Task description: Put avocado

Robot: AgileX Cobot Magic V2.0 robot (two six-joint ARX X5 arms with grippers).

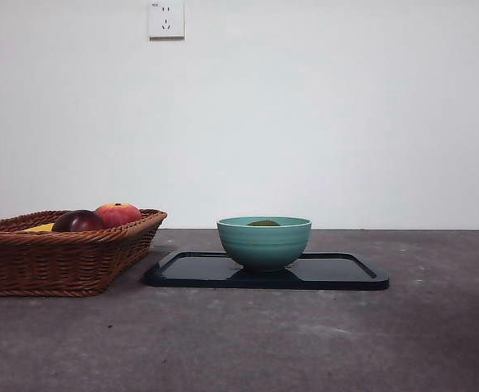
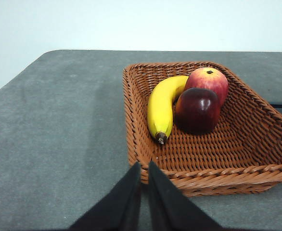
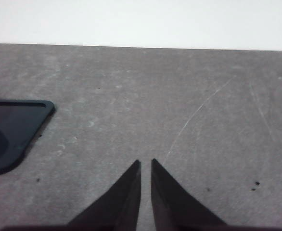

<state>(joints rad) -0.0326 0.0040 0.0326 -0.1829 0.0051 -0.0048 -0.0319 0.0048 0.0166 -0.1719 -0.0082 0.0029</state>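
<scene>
Nearest you is bare table [image 1: 239,343], then the black tray [image 1: 346,273] with the teal bowl [image 1: 264,242] standing on it. Look over the bowl's rim: a sliver of olive green shows there, and that reads as the avocado [image 1: 264,222], lying inside the bowl. So by my judgement the put is done, with the fruit low in the bowl where it can't roll.

Your left gripper [image 2: 144,166] hangs just short of the basket [image 2: 203,178], its near rim right ahead of the tips, jaws pinched almost together with nothing between them. Beyond that rim lie the banana [image 2: 160,108], the dark apple [image 2: 197,109] and the red apple [image 2: 207,82] behind it, all touching in a cluster. No avocado among them, which fits it being in the bowl.

Your right gripper [image 3: 146,163] is likewise closed to a thin slit and empty, over open table, with only the tray's corner off to its side and well apart. Neither arm shows in the front view, so both seem parked clear of the bowl, leaving nothing to knock it.
</scene>
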